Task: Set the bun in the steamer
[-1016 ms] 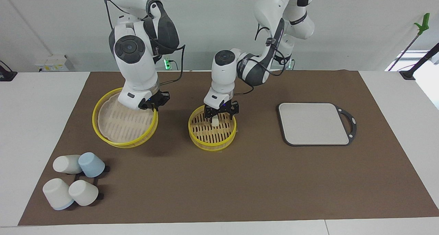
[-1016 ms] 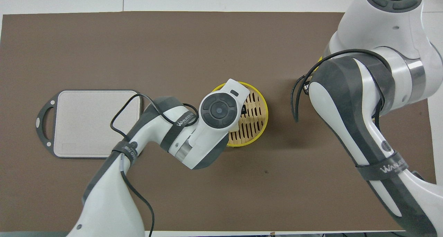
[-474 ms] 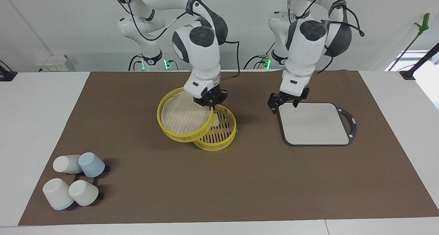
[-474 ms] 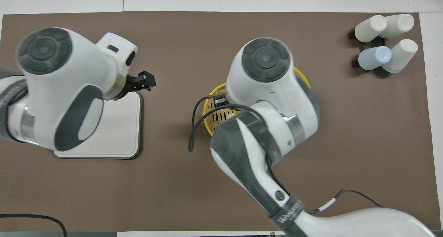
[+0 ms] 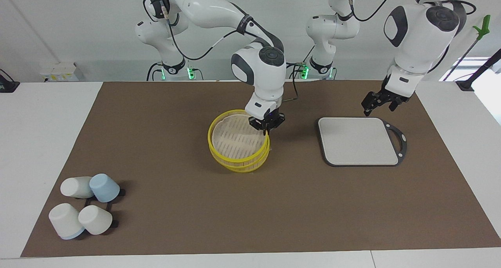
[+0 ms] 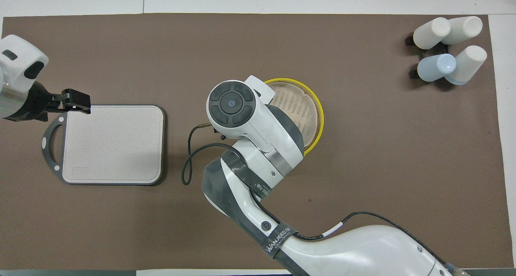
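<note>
The steamer's lower tier (image 5: 245,165) stands at the middle of the brown mat. Its yellow-rimmed slatted top tier (image 5: 235,137) lies over it, shifted slightly toward the right arm's end; I cannot tell whether it rests fully on it. My right gripper (image 5: 267,125) is shut on the top tier's rim at the side toward the grey board. In the overhead view the right arm covers part of the top tier (image 6: 301,108). The bun is hidden under the top tier. My left gripper (image 5: 379,103) is open and empty, up over the mat by the grey board's corner (image 6: 74,102).
A grey square board with a black rim (image 5: 358,141) lies toward the left arm's end (image 6: 113,145). Several white and blue cups (image 5: 84,205) lie on a black rack at the right arm's end, farther from the robots (image 6: 447,50).
My right gripper carried the top tier over the lower tier, covering the bun. My left gripper let go of the bun and drew back past the grey board.
</note>
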You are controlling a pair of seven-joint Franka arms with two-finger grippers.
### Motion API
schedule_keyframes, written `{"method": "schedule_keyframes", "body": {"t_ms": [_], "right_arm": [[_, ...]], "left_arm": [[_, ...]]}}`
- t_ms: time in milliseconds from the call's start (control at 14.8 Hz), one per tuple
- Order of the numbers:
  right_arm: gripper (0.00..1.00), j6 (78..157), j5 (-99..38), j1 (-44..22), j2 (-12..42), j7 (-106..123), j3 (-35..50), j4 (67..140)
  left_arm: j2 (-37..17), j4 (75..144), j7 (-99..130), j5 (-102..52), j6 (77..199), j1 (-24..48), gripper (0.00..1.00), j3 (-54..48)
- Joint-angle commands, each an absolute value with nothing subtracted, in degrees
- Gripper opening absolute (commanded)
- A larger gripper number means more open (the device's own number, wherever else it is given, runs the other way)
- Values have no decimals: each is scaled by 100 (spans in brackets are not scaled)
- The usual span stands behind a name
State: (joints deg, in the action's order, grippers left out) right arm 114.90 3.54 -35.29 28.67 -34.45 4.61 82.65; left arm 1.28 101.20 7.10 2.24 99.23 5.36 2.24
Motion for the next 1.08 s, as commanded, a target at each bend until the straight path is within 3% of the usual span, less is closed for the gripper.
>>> {"method": "schedule_keyframes", "body": {"t_ms": [0,339,745,1016], "right_arm": [[3,11742,457,-3612,2760,-3621,483,8542],[3,11768,431,-3612,2663,-3621,492,8727],[3,11760,404,-3647,2602,-3743,492,8851],[4,11856,369,-3709,2610,-3973,501,8851]], "left_arm": [[474,10239,81,264,9590,352,100,167],[589,10117,9,272,9317,325,100,193],[-25,9370,0,-35,8921,369,100,255],[-158,9237,0,-62,8895,352,100,246]]}}
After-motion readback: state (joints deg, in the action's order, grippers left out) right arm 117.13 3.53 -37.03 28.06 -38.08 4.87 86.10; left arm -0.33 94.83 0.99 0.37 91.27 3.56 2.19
